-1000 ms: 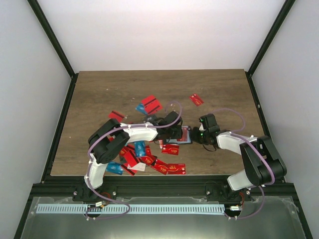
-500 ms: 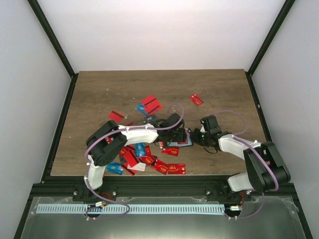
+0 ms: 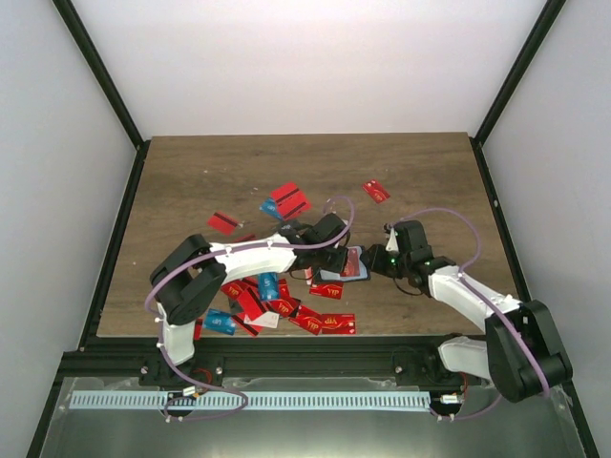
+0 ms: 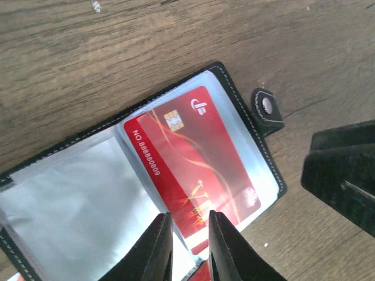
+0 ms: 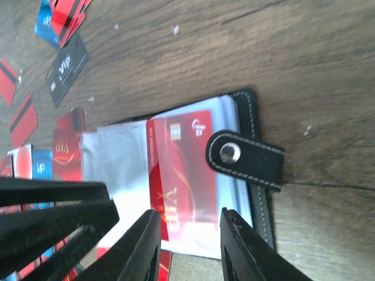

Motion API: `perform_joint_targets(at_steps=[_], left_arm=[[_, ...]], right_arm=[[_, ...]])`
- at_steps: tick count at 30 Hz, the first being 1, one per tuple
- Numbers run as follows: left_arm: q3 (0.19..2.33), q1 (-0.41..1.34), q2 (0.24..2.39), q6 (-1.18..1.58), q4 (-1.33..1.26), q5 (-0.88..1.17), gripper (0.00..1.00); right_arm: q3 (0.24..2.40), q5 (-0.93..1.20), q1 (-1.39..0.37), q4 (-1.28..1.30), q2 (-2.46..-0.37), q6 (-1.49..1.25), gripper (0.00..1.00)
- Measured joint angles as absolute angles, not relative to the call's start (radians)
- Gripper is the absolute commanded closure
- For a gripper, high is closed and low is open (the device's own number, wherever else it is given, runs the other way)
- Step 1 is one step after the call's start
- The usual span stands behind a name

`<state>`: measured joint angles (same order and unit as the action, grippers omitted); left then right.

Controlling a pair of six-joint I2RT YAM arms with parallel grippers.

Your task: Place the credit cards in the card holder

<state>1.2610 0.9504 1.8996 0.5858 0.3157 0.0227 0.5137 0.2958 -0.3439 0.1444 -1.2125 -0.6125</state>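
Left gripper [image 4: 188,218] is hanging with jaws slightly parted, grasping nothing, directly over the near end of a red credit card [image 4: 187,158] tucked in the open card holder [image 4: 70,199]. Right gripper [image 5: 190,213] is hovering opposite, likewise released, with the snap tab [image 5: 246,158] just ahead. Loose credit cards [image 3: 277,310] are lying back toward the left arm's base.

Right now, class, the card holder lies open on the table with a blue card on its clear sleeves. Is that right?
Not quite. The card on the card holder is red, not blue, as the left wrist view shows. The holder does lie open on the table.
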Motion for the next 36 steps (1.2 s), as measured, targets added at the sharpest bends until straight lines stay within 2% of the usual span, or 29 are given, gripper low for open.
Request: perform_joint_targets(at_steps=[2,3,16,36], left_arm=[[1.261,0.947,1.9,0.569,0.324,0.02,0.95],[1.26,0.944,1.9,0.562,0.325,0.02,0.96],[1.26,0.939,1.975,0.516,0.324,0.028,0.96],[1.274,0.937,2.008,0.513,0.301,0.065,0.96]], right_arm=[[0.503,0.329,-0.344,0.138,-1.206,-0.601,0.7],[0.499,0.345,-0.344,0.135,-1.206,-0.597,0.7],[0.494,0.418,-0.344,0.098,-1.3,-0.575,0.67],[0.495,0.37,-0.344,0.097,-1.343,-0.558,0.65]])
